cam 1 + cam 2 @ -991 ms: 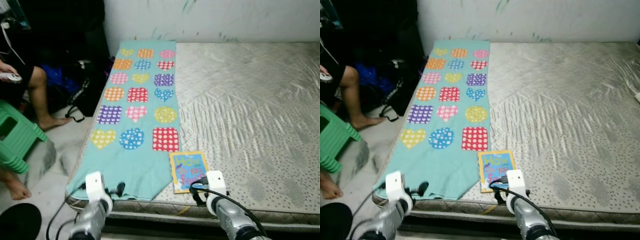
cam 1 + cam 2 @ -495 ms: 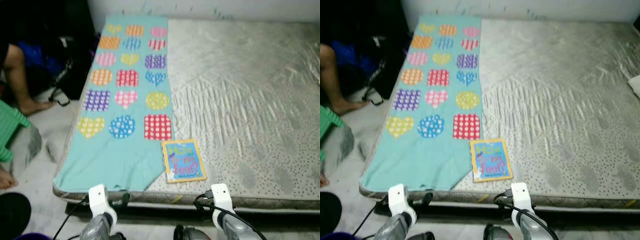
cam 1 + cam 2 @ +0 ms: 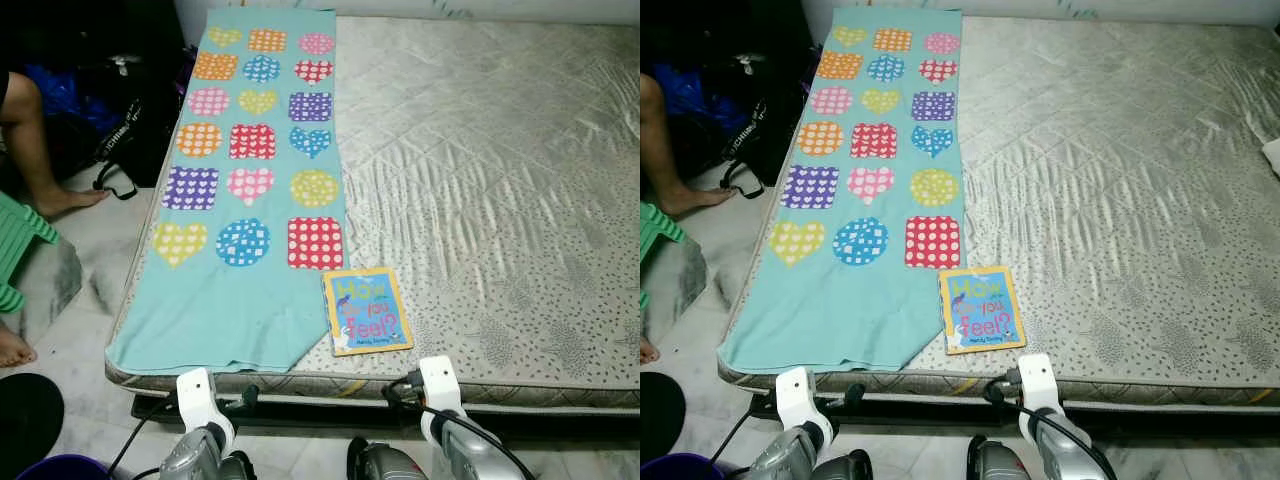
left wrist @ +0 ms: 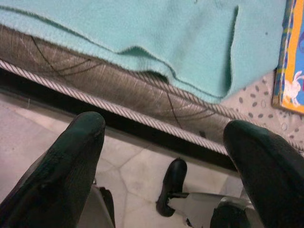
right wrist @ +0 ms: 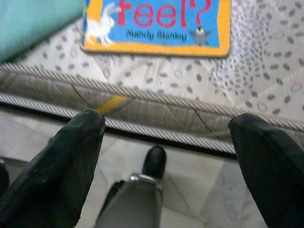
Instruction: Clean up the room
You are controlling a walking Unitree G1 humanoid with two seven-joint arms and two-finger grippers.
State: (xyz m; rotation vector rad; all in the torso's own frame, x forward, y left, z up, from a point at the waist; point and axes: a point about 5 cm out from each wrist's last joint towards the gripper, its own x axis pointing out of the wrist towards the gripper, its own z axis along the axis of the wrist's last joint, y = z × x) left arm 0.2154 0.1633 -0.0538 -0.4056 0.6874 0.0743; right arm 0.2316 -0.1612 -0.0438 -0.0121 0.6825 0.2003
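The bed (image 3: pixel 520 150) spreads before me, its bare quilted mattress grey and dotted near the front edge. Along its left side lies a long turquoise blanket (image 3: pixel 240 290) patterned with spotted hearts, squares and circles in many colours, its near end reaching the mattress edge.

A person's bare leg (image 3: pixel 35 150) and foot show on the tiled floor (image 3: pixel 70 340) to my left, beside a green stool (image 3: pixel 18 250) and a black bag (image 3: pixel 130 130).

The book (image 3: pixel 366 311) lies flat on the mattress near the front edge, just beside the blanket's right border. From my head its cover reads blue inside an orange-yellow frame, with large lettering. My right wrist view shows more closely the red letters "feel?", a white rabbit, a small bird and an author line.

My left fingers (image 4: pixel 71 156) are spread wide, holding nothing, below the mattress edge facing the blanket's hem. My right fingers (image 5: pixel 71 152) are likewise spread wide and empty, low before the bed, facing the book.
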